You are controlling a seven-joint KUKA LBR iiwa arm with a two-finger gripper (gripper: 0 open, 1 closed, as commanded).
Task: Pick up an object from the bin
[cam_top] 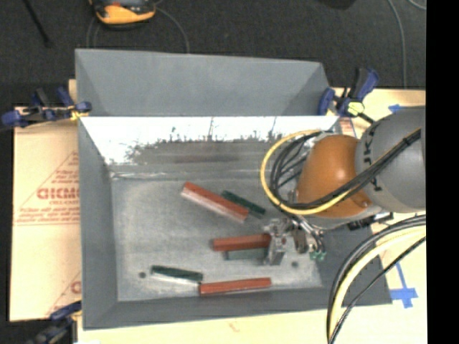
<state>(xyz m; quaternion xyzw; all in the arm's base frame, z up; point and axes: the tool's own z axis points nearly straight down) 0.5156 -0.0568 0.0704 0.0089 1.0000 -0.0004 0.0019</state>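
Tool (277, 248) over central red stick (237, 244); right end.

Glare whitens the far wall of the bin (201, 131); surroundings dark.

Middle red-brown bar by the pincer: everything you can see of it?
The red-brown bar is a long, slim, straight stick, matte, maybe plastic. It lies flat on the bin floor, nearly level across the view, right of centre. Its right end reaches the pincer; whether they touch cannot be told.
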